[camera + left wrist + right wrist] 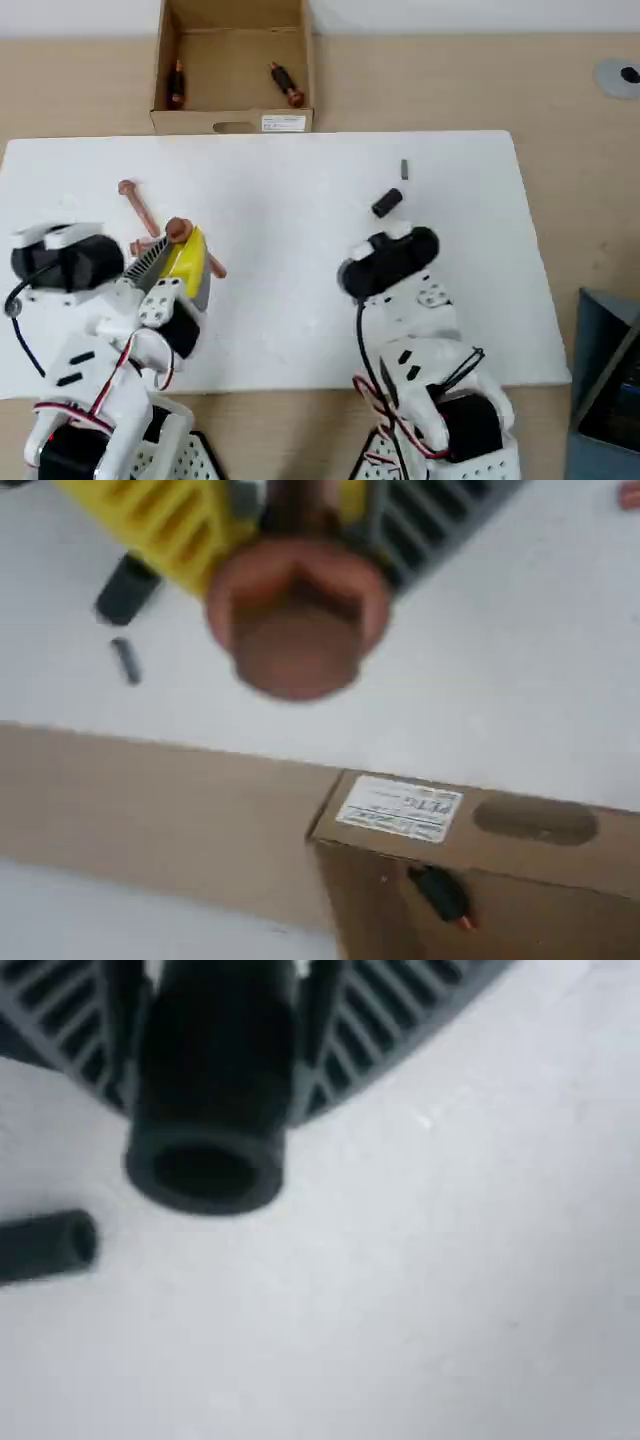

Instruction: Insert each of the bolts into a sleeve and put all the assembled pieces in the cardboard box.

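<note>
High view: the left gripper (172, 248), one jaw yellow and one grey, is closed on a copper bolt (178, 231) over the near-left part of the white mat (300, 300). Two loose bolts (134, 206) lie just beside it. To the right, past the right arm (390, 265), a spare black sleeve (387, 203) lies on the mat with a small grey pin (404, 169) farther off. The cardboard box (232, 122) sits at the far edge with two assembled pieces (286, 85) inside.

Left wrist view: the jaws pinch the bolt's shank, and its broad head (298, 620) stands clear of the fingertips.

Right wrist view: the right gripper (215, 1000) clamps a held sleeve (205, 1110) by its body, with the open mouth clear of the jaws.

The bolt looks light, stiff and smooth, so it would likely slip if pinched loosely, and the shank is the place to hold it. The sleeve seems light and slightly yielding, best gripped mid-body and gently, so the bore stays round.
</note>
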Robot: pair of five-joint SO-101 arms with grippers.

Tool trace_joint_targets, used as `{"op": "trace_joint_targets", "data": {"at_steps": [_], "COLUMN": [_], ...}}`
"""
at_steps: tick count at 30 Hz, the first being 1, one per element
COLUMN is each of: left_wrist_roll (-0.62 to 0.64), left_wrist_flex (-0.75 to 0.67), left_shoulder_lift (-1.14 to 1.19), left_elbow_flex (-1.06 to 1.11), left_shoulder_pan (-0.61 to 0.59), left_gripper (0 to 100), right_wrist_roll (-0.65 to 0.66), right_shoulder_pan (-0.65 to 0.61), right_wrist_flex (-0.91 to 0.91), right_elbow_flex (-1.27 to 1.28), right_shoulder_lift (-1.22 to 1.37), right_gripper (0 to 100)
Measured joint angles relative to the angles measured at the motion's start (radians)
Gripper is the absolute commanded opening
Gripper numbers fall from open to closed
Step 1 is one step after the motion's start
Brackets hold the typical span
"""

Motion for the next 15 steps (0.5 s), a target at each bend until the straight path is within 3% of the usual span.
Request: {"op": "trace_joint_targets", "data": {"at_steps": [8, 15], "left_wrist_roll": [0.226, 0.259], "left_wrist_flex": [0.0, -0.117], "left_shoulder_lift": [-0.015, -0.015], "left_elbow_flex": [0.006, 0.006], "left_shoulder_pan": [0.071, 0.135], "left_gripper": [0, 0], "right_wrist_roll": [0.0, 0.0], "right_shoulder_pan": [-0.166, -0.295], "right_wrist_flex": [-0.152, -0.196], "right_elbow_flex": [0.077, 0.1], "right_shoulder_lift": [0.0, 0.0], "right_gripper": [0.9, 0.9]}}
